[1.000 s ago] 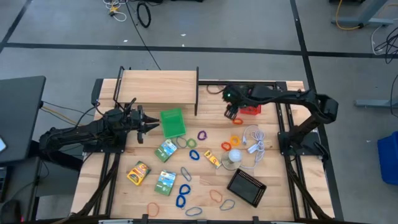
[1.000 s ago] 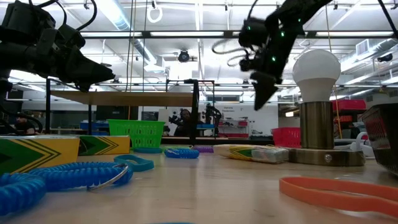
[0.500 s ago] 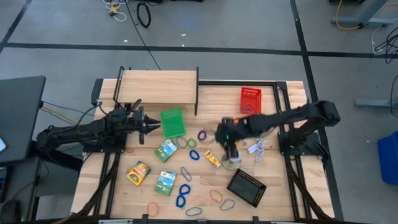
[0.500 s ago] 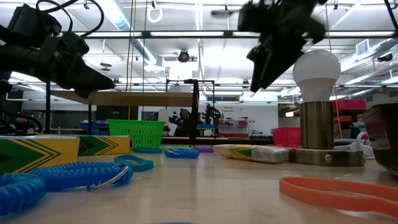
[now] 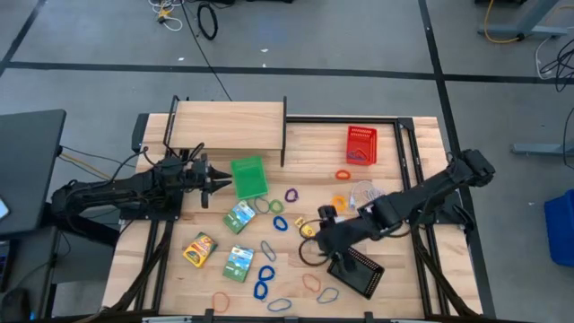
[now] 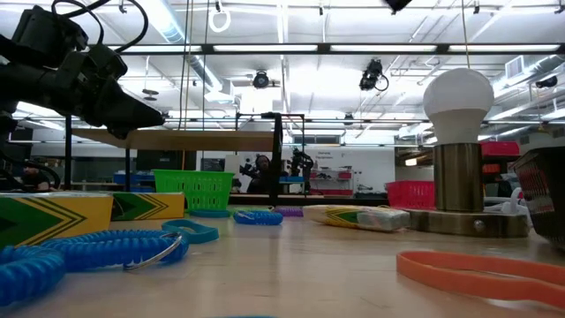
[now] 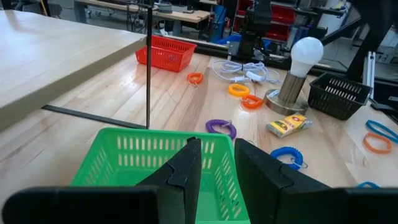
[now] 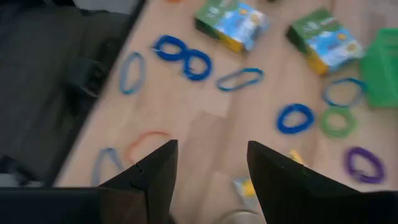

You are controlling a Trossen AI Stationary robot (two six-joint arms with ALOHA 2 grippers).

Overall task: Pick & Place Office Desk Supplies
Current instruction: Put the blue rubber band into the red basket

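High view: four printed packets (image 5: 239, 216), three mesh baskets (image 5: 248, 177); right pincer (image 5: 316, 249) apart, left pincer (image 5: 224, 182) nearly together.

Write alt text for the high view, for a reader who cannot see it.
Seen from above, a wooden table is strewn with small coloured loops and printed packets, plus green, red and black mesh baskets. The right gripper, jaws open, reaches high over the middle near the black basket; the left gripper waits beside the green basket.
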